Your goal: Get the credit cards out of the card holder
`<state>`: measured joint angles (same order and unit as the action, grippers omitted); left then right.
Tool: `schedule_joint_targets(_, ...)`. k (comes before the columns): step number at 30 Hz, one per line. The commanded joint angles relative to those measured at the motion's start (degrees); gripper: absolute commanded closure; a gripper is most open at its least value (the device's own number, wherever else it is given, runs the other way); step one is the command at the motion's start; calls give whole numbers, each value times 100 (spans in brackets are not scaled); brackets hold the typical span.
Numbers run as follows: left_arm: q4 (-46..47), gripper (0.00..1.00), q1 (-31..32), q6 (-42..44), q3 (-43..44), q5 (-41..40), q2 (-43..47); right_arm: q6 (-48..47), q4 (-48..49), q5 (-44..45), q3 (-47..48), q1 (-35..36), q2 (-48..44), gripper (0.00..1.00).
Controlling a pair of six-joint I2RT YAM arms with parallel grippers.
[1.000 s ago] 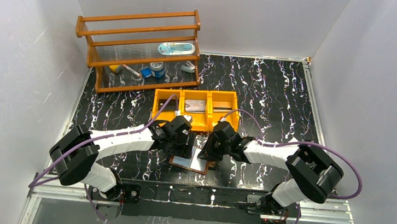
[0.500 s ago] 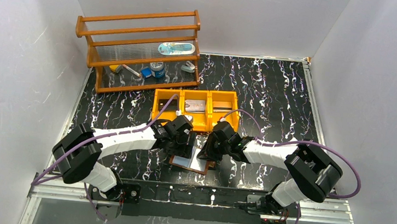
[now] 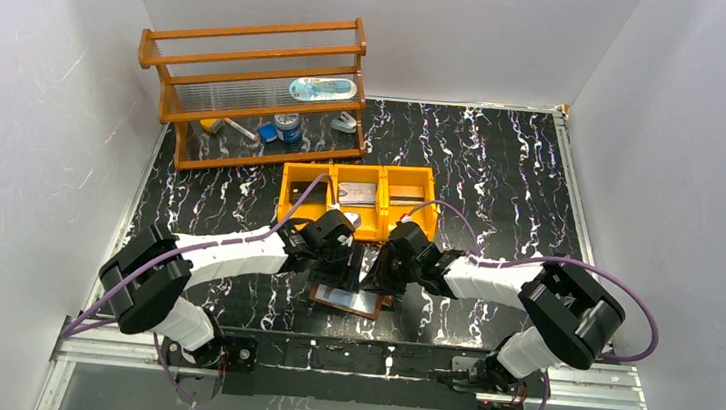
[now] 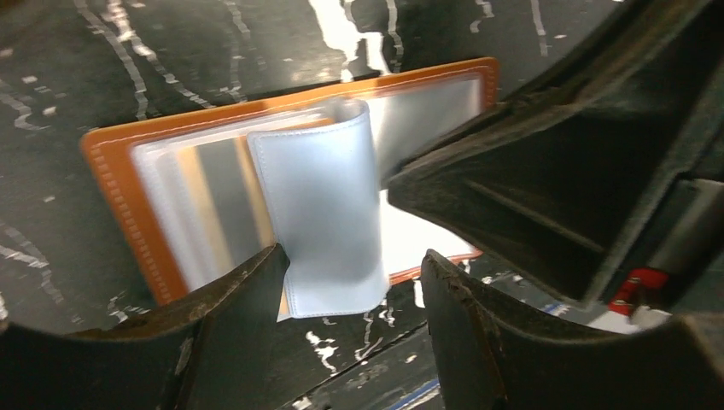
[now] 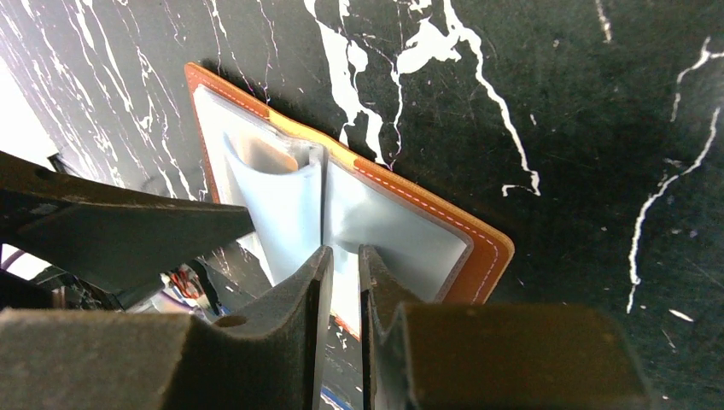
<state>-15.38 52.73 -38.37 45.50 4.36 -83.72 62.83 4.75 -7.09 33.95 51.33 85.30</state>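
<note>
Card holder (image 3: 350,301) lies open and flat on the table (image 3: 502,178), close to the near edge, between the two grippers. Its leather back is down and its pale sleeves face up.

Left gripper (image 4: 354,260) hangs low over the holder with its jaws well apart. They straddle one sleeve (image 4: 320,196), which stands up curled from the spine. One fingertip is at that sleeve's edge, the other is clear of it.

Right gripper (image 5: 343,254) is down on the right half of the holder, with only a narrow slit between its fingers. Pale sleeve shows in the slit; I cannot tell if it is pinched.

I cannot make out the cards from the sleeves.

Orange tray (image 3: 284,197) sits just beyond the grippers, with a wooden rack (image 3: 253,54) at far left.
</note>
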Motion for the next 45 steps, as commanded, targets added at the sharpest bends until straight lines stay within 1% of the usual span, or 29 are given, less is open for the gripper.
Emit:
schedule_joint_targets(1, 546, 42, 36, -96, -163, 835, -136, -43, -18, 24, -38, -27, 136, 74)
schedule_joint_targets(6, 605, 42, 36, -140, -159, 812, -137, -13, -74, 83, -78, -29, 44, 73)
schedule_joint_targets(17, 778, 42, 41, -282, -331, 856, -24, 3, -366, 257, 75, -117, -514, 63)
schedule_joint_targets(23, 868, 43, 36, -305, -385, 864, 31, -36, -236, 203, 108, -154, -742, 57)
schedule_joint_targets(29, 946, 44, 41, -277, -412, 918, 56, -121, -97, -63, 206, -167, -396, 49)
schedule_joint_targets(36, 981, 44, 38, -226, -443, 945, 151, -369, -8, -418, 371, -168, 118, 41)
schedule_joint_targets(39, 993, 44, 37, -207, -455, 953, 179, -386, -95, -406, 382, -170, 205, 41)
schedule_joint_targets(41, 984, 44, 41, -189, -454, 954, 181, -350, -86, -337, 316, -174, 187, 44)
schedule_joint_targets(43, 984, 44, 40, -186, -462, 944, 197, -326, -104, -235, 249, -172, 158, 51)
schedule_joint_targets(45, 977, 44, 37, -163, -458, 924, 211, -343, -161, -174, 223, -171, 147, 61)
